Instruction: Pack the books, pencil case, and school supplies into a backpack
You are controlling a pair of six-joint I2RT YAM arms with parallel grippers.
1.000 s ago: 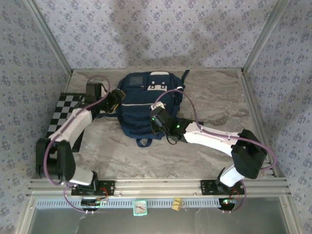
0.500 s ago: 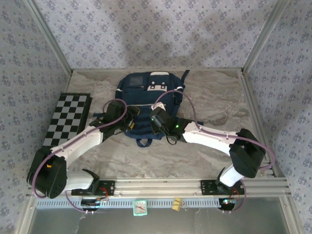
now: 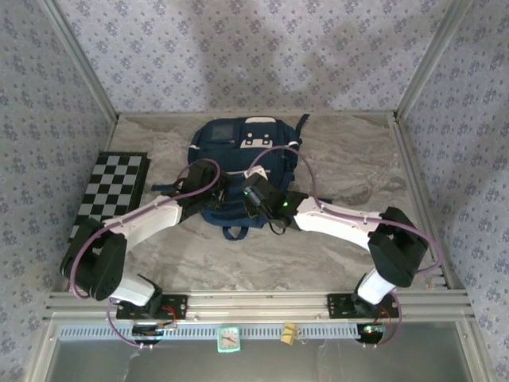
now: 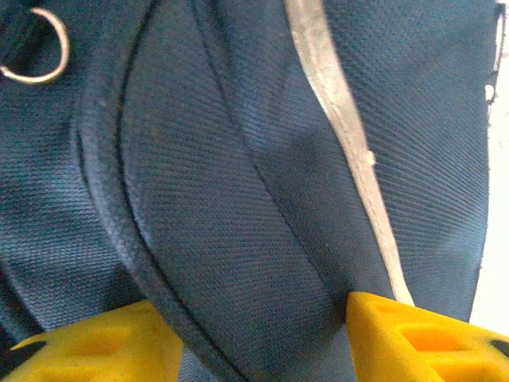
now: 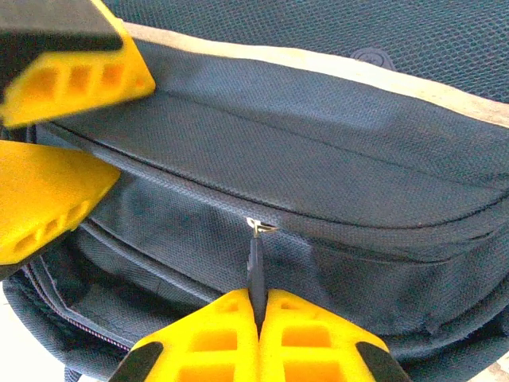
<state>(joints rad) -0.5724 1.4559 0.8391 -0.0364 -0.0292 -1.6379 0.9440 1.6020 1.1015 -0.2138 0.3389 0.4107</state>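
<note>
1. A chessboard lies flat at the table's left edge.
2. The left gripper has its fingers apart, straddling a fabric fold of the backpack.
3. The backpack lies at the table's far middle.
4. The right gripper has its fingers pressed together on the backpack's zipper pull.

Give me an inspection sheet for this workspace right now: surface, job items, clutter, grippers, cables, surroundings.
Surface: marbled table.
Job's things: navy backpack lying mid-table, one compartment partly unzipped.
Clutter: chessboard at the left edge.
Grippers: right gripper shut on zipper pull; left gripper open, close over backpack fabric.
Cables: purple cables loop along both arms.
Surroundings: patterned walls, aluminium frame.
</note>
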